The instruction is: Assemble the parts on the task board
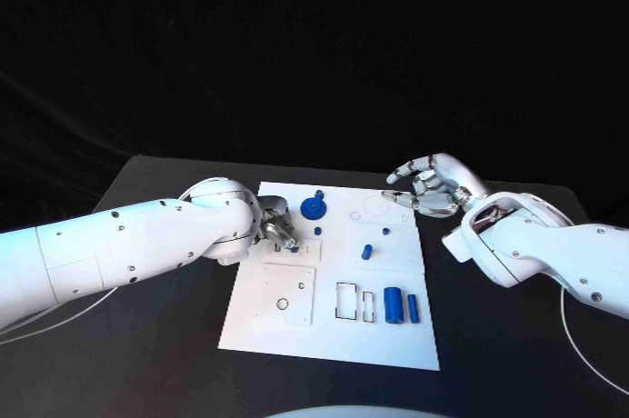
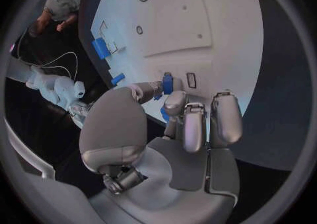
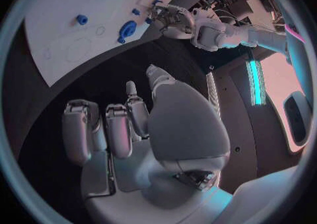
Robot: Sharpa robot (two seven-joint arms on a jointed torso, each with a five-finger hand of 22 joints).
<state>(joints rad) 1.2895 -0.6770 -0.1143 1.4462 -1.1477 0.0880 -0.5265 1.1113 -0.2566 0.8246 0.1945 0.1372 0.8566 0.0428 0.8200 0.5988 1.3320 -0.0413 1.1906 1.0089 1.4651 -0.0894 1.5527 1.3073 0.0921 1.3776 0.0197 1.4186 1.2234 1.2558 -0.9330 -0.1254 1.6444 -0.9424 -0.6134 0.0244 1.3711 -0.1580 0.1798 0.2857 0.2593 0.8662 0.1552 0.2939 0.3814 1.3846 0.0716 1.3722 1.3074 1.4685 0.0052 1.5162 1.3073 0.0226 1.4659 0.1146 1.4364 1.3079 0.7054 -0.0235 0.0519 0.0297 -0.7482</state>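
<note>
Left hand (image 1: 276, 229): pinches small blue part (image 2: 167, 83) at task board's (image 1: 394, 336) left edge. Right hand (image 1: 429, 186): empty, fingers loosely apart, off board's far right corner.

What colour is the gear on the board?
Blue. The gear shows best in the head view, standing on the white board.

The left hand (image 1: 276, 229) is reached in from the left with fingers curled down, a small blue part (image 2: 167, 83) pinched at its fingertips, while the right hand (image 1: 427, 187) is held apart on the right, fingers loosely curled with nothing gripped
</note>
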